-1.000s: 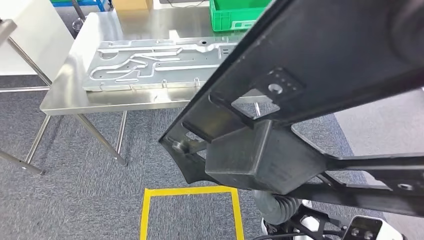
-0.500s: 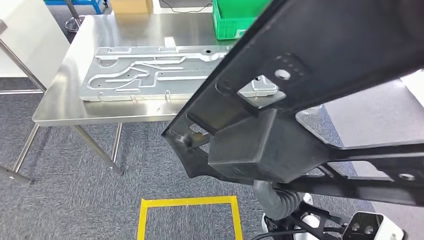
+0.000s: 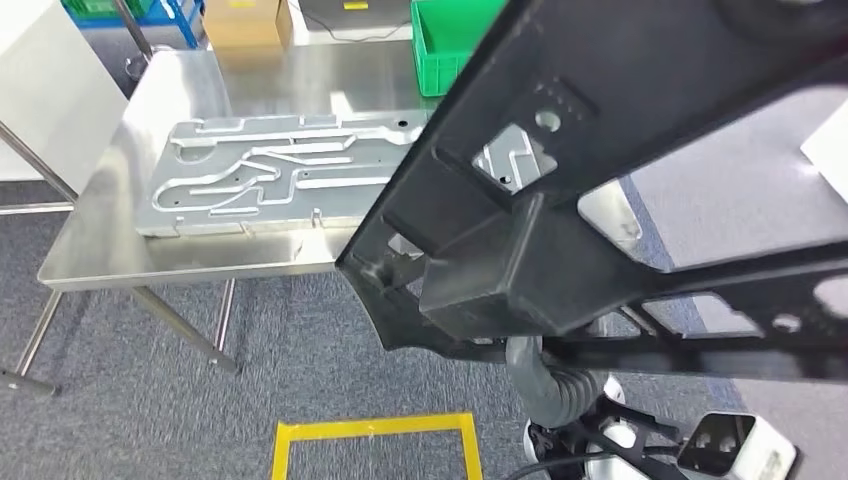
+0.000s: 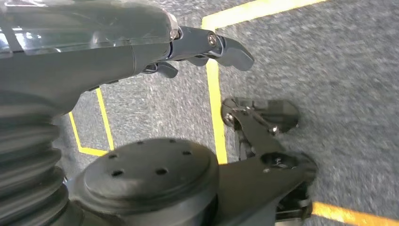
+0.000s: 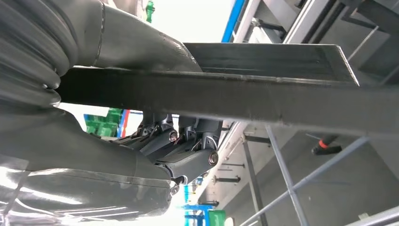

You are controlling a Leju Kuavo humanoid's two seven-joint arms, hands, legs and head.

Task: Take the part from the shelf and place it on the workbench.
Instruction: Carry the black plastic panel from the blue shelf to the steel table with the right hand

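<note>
We see the right hand (image 5: 174, 155) gripping the part (image 3: 620, 200), a black, angular metal frame with cut-outs, its fingers curled under a flat bar. The left hand (image 4: 188, 47) hangs over grey carpet, fingers loosely apart, holding nothing. Ahead of the held part stands the steel workbench (image 3: 250, 75).

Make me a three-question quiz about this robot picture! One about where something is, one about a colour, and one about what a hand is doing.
1. Where does the silver plate lie?
A. on the metal table
B. on the carpet
C. inside the crate

2. What colour is the crate on the table?
A. red
B. green
C. white

3. What is the right hand doing?
A. hanging free
B. pressing the floor
C. holding the black frame

Answers: 1 A, the plate rests flat on the tabletop. 2 B, its walls are green. 3 C, its fingers wrap the frame's bar in the right wrist view.
</note>
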